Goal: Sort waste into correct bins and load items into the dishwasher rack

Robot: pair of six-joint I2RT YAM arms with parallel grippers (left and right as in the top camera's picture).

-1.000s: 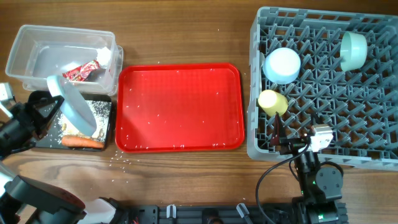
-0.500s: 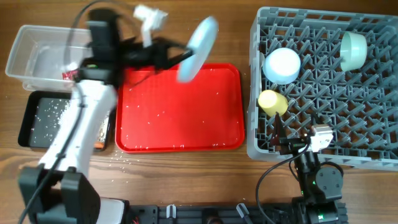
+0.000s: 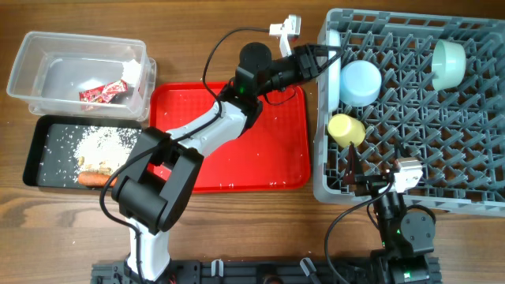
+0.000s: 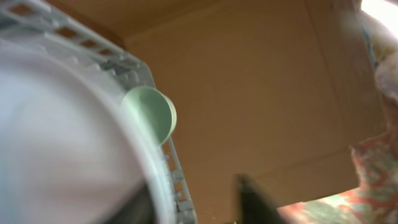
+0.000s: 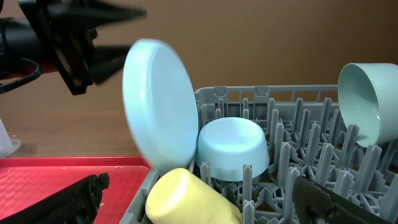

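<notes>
The round light blue plate (image 3: 334,55) stands on edge in the left row of the grey dishwasher rack (image 3: 473,189); it also shows in the right wrist view (image 5: 161,102). My left gripper (image 3: 319,57) is at the plate's rim, and its fingers look spread with a gap beside the rim (image 4: 199,202). The light blue bowl (image 3: 361,81), yellow cup (image 3: 346,128) and pale green bowl (image 3: 447,63) sit in the rack. My right gripper (image 3: 359,170) is open and empty just in front of the yellow cup (image 5: 186,199). The white spoon is out of view.
The clear tub (image 3: 47,71) holds the red wrapper (image 3: 102,91) and tissue (image 3: 134,69). The black tray (image 3: 39,162) holds rice (image 3: 102,143) and the carrot (image 3: 96,179). The red tray (image 3: 229,158) with scattered grains lies under my left arm.
My left arm swung the plate from over the black tray, across the red tray, into the rack's left row. Rice now lies heaped on the black tray. The right arm has not moved.
</notes>
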